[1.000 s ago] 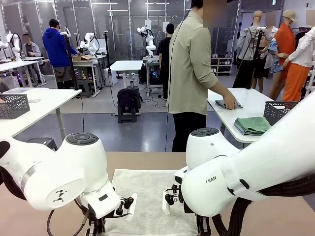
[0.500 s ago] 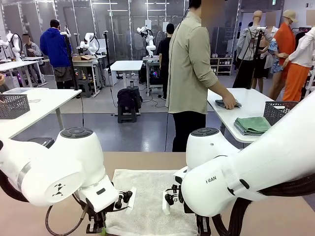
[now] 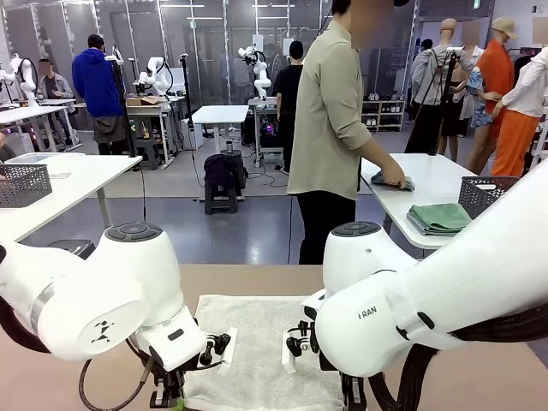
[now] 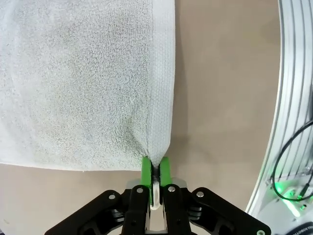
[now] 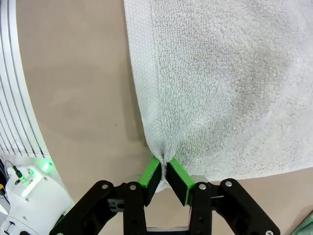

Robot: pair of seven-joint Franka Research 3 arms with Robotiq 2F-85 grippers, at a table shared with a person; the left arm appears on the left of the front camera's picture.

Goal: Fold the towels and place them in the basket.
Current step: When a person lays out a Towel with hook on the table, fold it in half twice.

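Towel (image 3: 257,342) flat on desk (image 3: 248,278), left jaws and right jaws each pinching a near corner. Next, probably: lift together, fold over.

Lab hall, rows of white worktables (image 3: 221,113)

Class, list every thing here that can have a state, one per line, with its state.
white towel, spread flat, near corners pinched
left gripper, jaws shut on white towel
right gripper, jaws shut on white towel
green towel, folded, on the far table
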